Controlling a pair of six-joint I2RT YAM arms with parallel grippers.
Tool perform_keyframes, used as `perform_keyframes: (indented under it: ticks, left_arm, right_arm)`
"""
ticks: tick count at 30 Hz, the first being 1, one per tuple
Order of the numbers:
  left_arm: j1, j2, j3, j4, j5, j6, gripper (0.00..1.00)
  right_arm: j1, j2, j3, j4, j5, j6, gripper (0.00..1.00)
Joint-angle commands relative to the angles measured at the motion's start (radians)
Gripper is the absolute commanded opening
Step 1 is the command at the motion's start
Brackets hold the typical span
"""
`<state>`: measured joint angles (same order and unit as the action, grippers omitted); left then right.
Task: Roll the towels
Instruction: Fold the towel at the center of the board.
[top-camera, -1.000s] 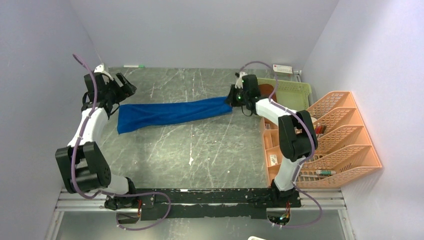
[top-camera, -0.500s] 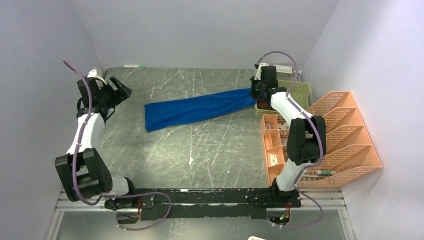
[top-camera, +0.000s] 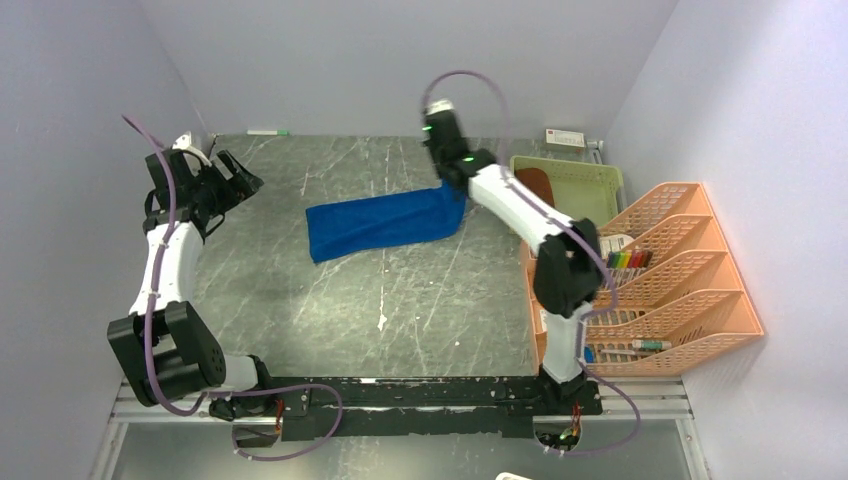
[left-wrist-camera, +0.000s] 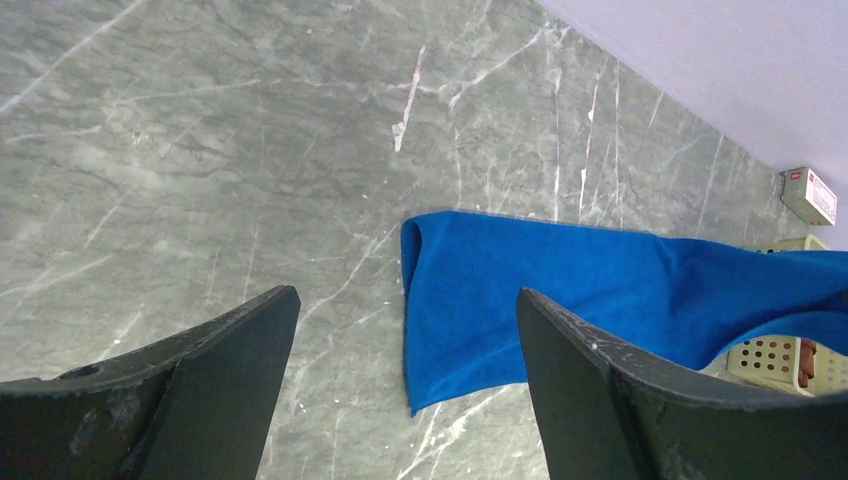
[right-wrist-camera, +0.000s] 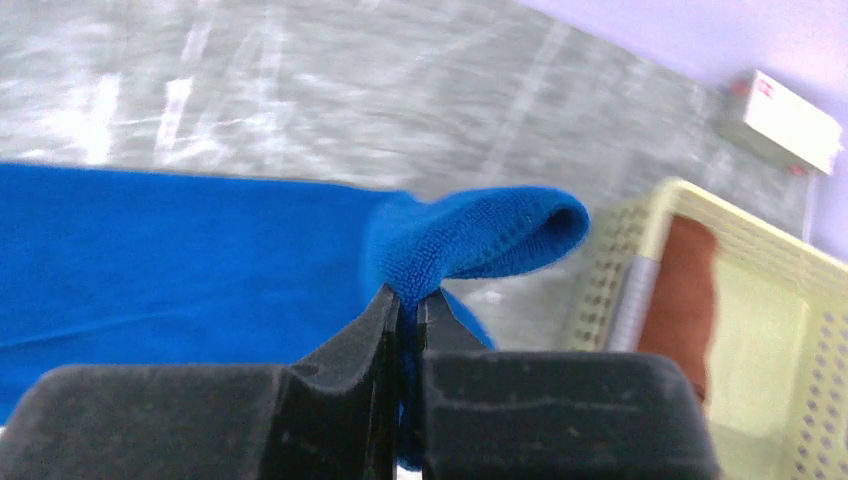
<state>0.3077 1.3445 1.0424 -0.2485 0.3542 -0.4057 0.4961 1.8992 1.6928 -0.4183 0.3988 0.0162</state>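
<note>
The blue towel (top-camera: 380, 225) lies as a folded strip across the middle of the grey table (top-camera: 400, 300), slanting up toward the right of the frame. Its right end is lifted, pinched between the clamped fingers of the right gripper (top-camera: 455, 188), just left of the green basket (top-camera: 590, 170). The right wrist view shows the cloth looping over above the tips. The rust-brown towel (top-camera: 537, 186) sits inside that basket, seemingly rolled up, though little of it shows. At the upper left, the left gripper (top-camera: 240, 176) hangs spread wide and empty, well apart from the blue towel's left end.
</note>
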Motion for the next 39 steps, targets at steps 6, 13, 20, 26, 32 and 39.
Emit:
perform_keyframes:
  ticks: [6, 13, 20, 26, 32, 39]
  left_arm:
    - [0.094, -0.070, 0.061, -0.126, 0.109, 0.044, 0.95]
    - [0.192, -0.095, 0.019, -0.118, 0.187, 0.064, 0.97]
    - [0.226, -0.091, 0.001, -0.099, 0.259, 0.026, 0.95]
    - [0.233, -0.095, -0.007, -0.091, 0.275, 0.022, 0.95]
    - [0.238, -0.101, -0.015, -0.090, 0.277, 0.023, 0.95]
    - [0.241, -0.105, -0.012, -0.094, 0.282, 0.020, 0.95]
  right_arm:
    - [0.375, 0.497, 0.543, -0.310, 0.302, -0.033, 0.00]
    - [0.505, 0.664, 0.779, -0.316, 0.202, -0.020, 0.00]
    - [0.512, 0.619, 0.673, -0.194, -0.040, 0.043, 0.00]
    - [0.513, 0.664, 0.721, -0.151, -0.084, 0.058, 0.00]
    - [0.514, 0.692, 0.742, -0.062, -0.133, 0.076, 0.00]
    - [0.514, 0.690, 0.701, 0.036, -0.171, 0.089, 0.01]
